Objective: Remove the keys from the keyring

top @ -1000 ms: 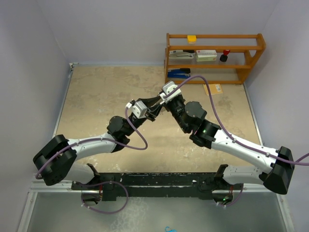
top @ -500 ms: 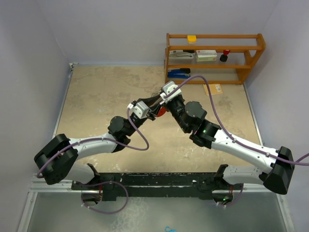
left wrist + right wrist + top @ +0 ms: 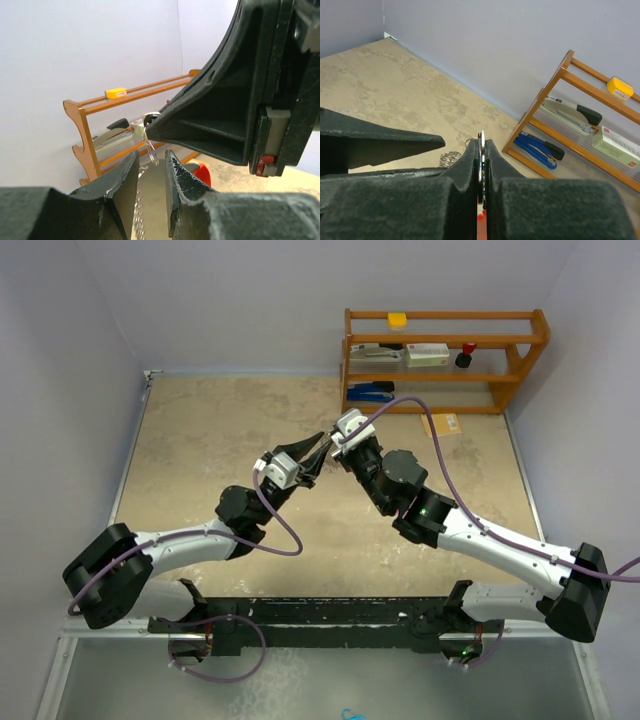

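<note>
The right gripper (image 3: 481,142) has its fingers pressed together on the keyring (image 3: 481,172), a thin silver edge with red beneath. The left gripper (image 3: 151,157) has its fingers slightly parted, gripping nothing. A small wire ring (image 3: 151,150) hangs just past their tips.

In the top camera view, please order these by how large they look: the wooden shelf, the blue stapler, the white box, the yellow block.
1. wooden shelf
2. blue stapler and white box: about alike, so not ranked
3. yellow block
</note>
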You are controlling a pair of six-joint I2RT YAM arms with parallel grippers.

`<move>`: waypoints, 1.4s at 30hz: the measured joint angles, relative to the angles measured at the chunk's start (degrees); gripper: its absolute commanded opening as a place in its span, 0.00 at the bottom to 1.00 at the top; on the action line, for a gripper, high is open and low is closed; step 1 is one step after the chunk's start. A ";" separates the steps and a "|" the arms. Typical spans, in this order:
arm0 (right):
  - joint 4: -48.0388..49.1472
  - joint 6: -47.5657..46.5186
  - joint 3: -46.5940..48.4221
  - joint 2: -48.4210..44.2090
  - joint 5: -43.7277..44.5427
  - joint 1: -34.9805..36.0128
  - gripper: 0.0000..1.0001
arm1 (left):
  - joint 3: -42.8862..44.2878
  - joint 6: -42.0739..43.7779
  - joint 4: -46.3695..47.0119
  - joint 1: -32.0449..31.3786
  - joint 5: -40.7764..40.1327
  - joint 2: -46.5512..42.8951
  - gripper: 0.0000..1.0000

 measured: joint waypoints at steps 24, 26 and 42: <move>-0.44 0.09 0.00 -0.02 -0.61 0.02 0.00 | 0.20 0.02 3.41 -0.26 -1.20 3.45 0.27; -0.48 0.13 0.00 -0.02 -1.03 0.02 0.00 | 0.50 0.02 3.91 -0.26 -1.20 4.02 0.27; -0.76 0.37 0.00 -0.02 -1.38 0.13 0.00 | 2.36 -0.07 6.45 -0.28 -1.16 7.19 0.28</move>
